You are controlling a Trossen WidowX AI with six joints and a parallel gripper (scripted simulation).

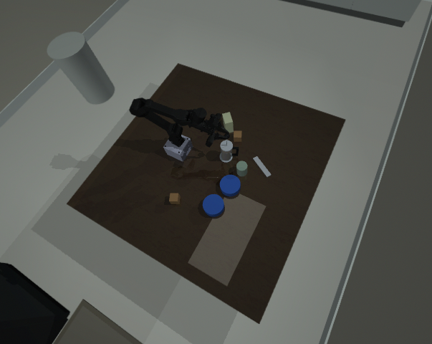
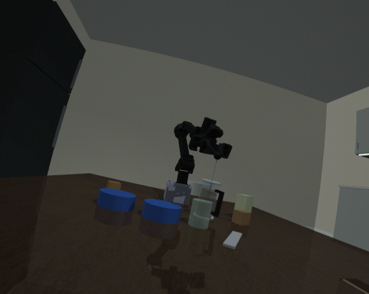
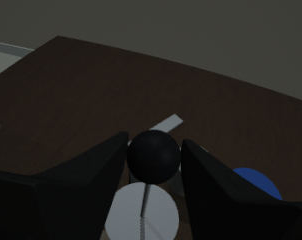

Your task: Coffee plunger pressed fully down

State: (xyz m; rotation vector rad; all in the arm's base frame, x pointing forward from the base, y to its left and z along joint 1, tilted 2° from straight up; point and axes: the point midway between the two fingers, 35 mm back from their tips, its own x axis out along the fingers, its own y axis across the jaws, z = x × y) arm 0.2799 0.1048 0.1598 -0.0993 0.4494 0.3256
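The clear glass coffee press with a black handle (image 2: 212, 199) stands upright on the dark wooden table (image 1: 289, 155), just in front of the arm's pale base block (image 1: 178, 148); its contents cannot be made out. Beside the press sit a pale green cylindrical cup (image 1: 241, 168) and two blue round tubs (image 1: 230, 185). The thin plunger rod (image 2: 213, 169) rises high above the white lid (image 3: 142, 220). The black parallel-jaw gripper (image 3: 154, 156) pinches the black ball knob (image 3: 154, 156), fingers touching both sides.
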